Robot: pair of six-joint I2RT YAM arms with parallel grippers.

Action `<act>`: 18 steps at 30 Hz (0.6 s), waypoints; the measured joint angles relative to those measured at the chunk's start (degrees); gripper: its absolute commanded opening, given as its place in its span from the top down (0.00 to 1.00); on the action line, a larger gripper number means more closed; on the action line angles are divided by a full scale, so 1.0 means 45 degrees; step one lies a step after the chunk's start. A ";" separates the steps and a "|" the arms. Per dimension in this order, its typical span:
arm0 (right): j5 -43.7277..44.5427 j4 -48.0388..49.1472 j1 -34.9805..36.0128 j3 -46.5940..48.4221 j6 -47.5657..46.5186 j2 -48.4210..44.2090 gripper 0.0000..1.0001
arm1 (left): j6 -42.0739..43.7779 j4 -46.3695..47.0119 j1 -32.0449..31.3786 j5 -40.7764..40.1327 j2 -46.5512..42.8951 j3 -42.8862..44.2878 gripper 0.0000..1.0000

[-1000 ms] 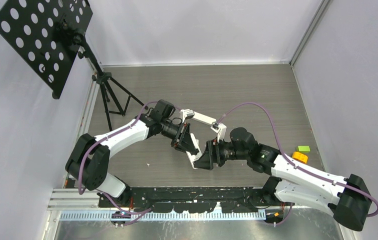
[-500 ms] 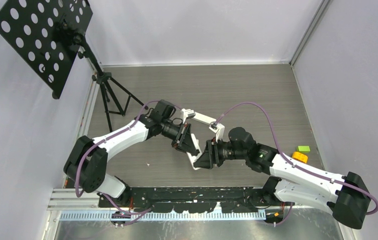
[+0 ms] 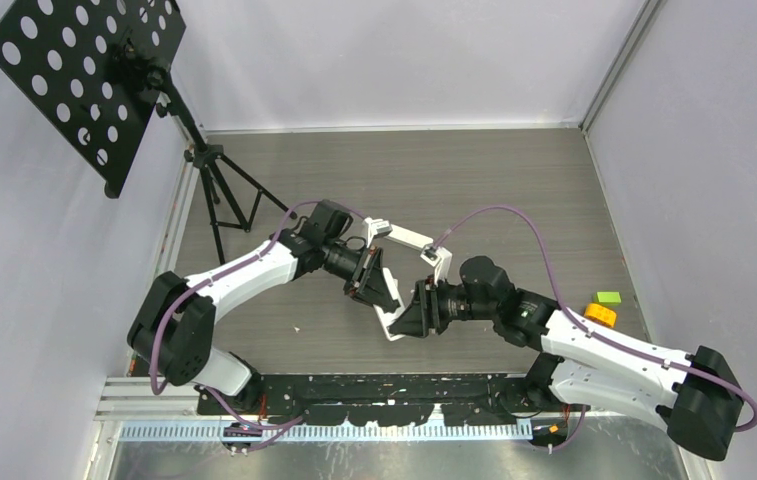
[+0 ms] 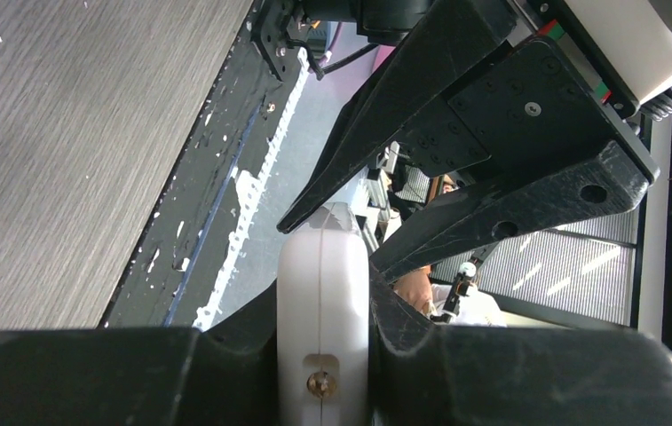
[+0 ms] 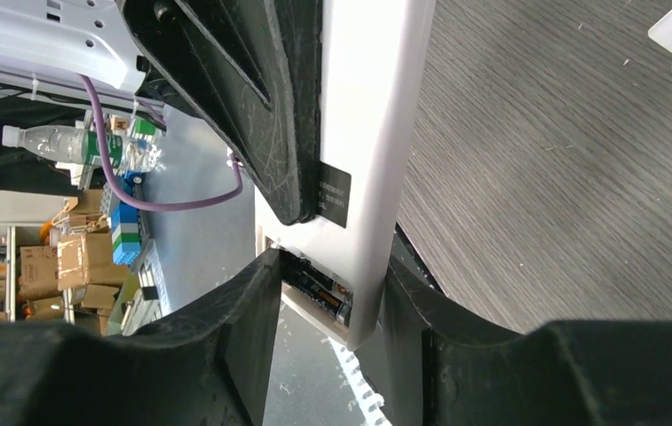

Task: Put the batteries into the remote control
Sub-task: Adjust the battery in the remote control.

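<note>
The remote [image 4: 323, 311] is held off the tabletop [image 3: 454, 180] at the centre, where the two arms meet. The left fingers [image 4: 225, 364] are clenched on one end of it, a black pad pressed against each long side of the white body. The right fingers [image 5: 252, 328] straddle the other end. One pad lies against the flat white face and the other sits beside the open compartment, but I cannot tell whether they grip it or only touch.

Batteries [image 5: 325, 297] sit in that open compartment as dark cylinders with a gold band, though the view is too narrow to count them.

A white angled piece [image 3: 409, 240] lies on the tabletop at about 12 o'clock from the remote. An orange block [image 3: 601, 315] and a green block [image 3: 608, 297] rest close together at 3 o'clock, near the right wall. A black perforated music stand [image 3: 84, 80] stands at 10 o'clock.
</note>
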 measured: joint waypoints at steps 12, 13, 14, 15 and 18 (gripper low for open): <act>0.0165 0.0131 0.0000 -0.0253 0.0019 -0.0622 0.29 | -0.0257 0.0015 -0.0053 0.0311 -0.0141 0.0000 1.00; 0.0219 0.0121 0.0000 -0.0267 0.0039 -0.0719 0.27 | -0.0262 0.0015 -0.0053 0.0330 -0.0160 0.0000 1.00; 0.0296 0.0126 0.0000 -0.0301 0.0063 -0.0869 0.25 | -0.0257 0.0015 -0.0053 0.0325 -0.0175 0.0000 1.00; 0.0374 0.0117 0.0000 -0.0335 0.0102 -0.1039 0.24 | -0.0257 0.0015 -0.0058 0.0311 -0.0189 0.0000 1.00; 0.0646 0.0092 -0.0010 -0.0374 0.0248 -0.1511 0.22 | -0.0238 0.0029 -0.0058 0.0073 -0.0238 -0.0005 1.00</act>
